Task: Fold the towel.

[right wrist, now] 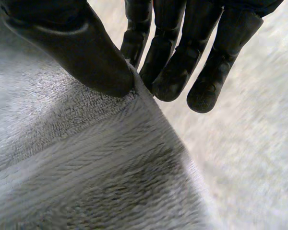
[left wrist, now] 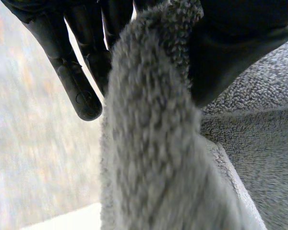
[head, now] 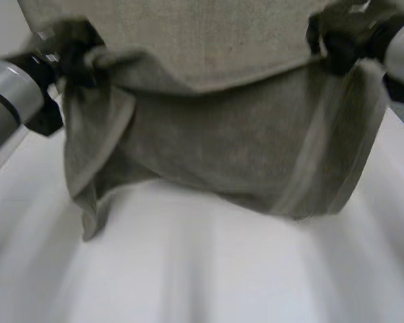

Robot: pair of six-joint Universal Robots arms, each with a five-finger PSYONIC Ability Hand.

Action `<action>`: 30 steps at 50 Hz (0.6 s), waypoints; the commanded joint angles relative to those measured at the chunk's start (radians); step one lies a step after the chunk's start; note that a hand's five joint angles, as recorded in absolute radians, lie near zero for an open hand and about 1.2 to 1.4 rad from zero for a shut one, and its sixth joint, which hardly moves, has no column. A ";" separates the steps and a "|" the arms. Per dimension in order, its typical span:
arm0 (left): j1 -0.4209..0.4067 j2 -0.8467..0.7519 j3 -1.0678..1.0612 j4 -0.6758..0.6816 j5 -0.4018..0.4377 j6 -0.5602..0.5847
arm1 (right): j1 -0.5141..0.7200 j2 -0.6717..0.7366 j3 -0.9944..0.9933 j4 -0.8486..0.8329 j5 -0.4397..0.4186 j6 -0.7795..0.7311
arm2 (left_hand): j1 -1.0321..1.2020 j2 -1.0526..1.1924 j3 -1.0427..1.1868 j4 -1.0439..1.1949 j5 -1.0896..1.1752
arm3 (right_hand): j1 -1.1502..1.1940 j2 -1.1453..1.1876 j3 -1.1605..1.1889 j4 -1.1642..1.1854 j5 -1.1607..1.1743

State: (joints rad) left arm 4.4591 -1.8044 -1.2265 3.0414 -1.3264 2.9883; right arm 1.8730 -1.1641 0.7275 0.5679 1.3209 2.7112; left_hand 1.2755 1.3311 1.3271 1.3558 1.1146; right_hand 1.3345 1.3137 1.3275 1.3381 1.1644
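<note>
L hand (head: pixel 71 50) & R hand (head: pixel 340 44) each pinch a towel (head: pixel 222 148) corner above desk (head: pixel 202 269); best carry corners level, edge taut, to lay fold square.

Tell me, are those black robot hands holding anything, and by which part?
Both hold the grey terry towel: the left robot hand pinches one upper corner, the right robot hand the other.
</note>
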 commanded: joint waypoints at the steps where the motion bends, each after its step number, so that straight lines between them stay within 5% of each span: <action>1: -0.008 -0.273 0.151 -0.079 0.001 0.133 | 0.118 0.198 -0.109 0.026 0.202 -0.220 | 0.024 -0.031 -0.027 -0.056 0.011 | 0.062 0.083 0.069 0.058 0.057; 9: -0.023 -0.474 0.636 -0.076 -0.011 0.132 | 0.181 0.342 -0.453 -0.345 0.297 -0.160 | -0.029 -0.084 -0.080 -0.109 -0.042 | 0.062 0.083 0.069 0.058 0.057; 14: -0.035 -0.440 0.906 0.066 0.002 -0.055 | 0.199 0.245 -0.422 -0.611 0.365 -0.123 | -0.034 -0.090 -0.086 -0.115 -0.048 | 0.062 0.083 0.069 0.058 0.057; 20: -0.032 -0.377 0.825 0.154 0.022 -0.147 | 0.204 0.123 -0.197 -0.651 0.318 -0.106 | -0.034 -0.090 -0.086 -0.115 -0.048 | 0.062 0.083 0.069 0.058 0.057; 30: 0.078 -0.288 0.192 0.197 0.349 -0.108 | 0.192 -0.040 0.332 -0.618 0.152 -0.096 | -0.037 -0.093 -0.089 -0.118 -0.051 | 0.062 0.083 0.069 0.058 0.057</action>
State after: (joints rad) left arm 4.4671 -2.1301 -0.6721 3.2130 -1.1653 2.8327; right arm 2.0716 -1.1263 0.7669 -0.0724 1.5673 2.6144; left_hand 1.2711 1.2559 1.2486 1.2474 1.0983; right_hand 1.3372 1.3137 1.3277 1.3384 1.1647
